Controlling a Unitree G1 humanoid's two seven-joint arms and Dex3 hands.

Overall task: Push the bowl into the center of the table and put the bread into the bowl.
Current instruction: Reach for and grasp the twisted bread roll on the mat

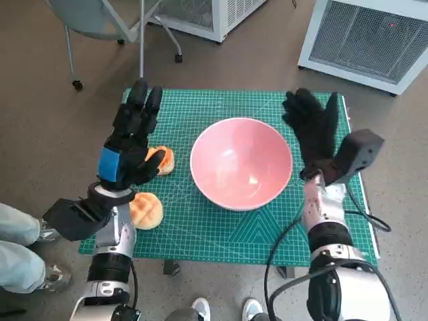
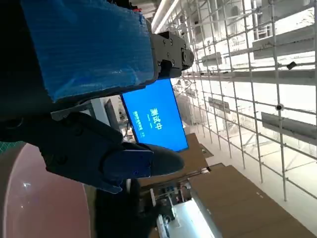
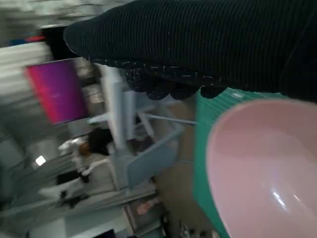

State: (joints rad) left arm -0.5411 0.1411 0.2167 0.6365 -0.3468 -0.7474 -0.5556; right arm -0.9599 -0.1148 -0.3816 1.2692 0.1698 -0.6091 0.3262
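Observation:
A large pink bowl [image 1: 241, 162] stands near the middle of the green cutting mat [image 1: 200, 231]; it also shows in the left wrist view as the bowl [image 2: 34, 198] and in the right wrist view as the bowl [image 3: 267, 163]. Two bread rolls lie to its left: one roll [image 1: 163, 160] partly behind my left hand, another roll [image 1: 146, 210] near the mat's front left. My left hand [image 1: 132, 137] is raised with fingers spread, holding nothing. My right hand [image 1: 312, 127] is raised to the right of the bowl, fingers spread, empty.
A white cabinet with a grille [image 1: 371, 37] stands on the floor at the back right. A chair on castors [image 1: 100, 23] and another white unit [image 1: 214, 13] stand behind the table. A person's legs and shoes [image 1: 23, 247] show at the left.

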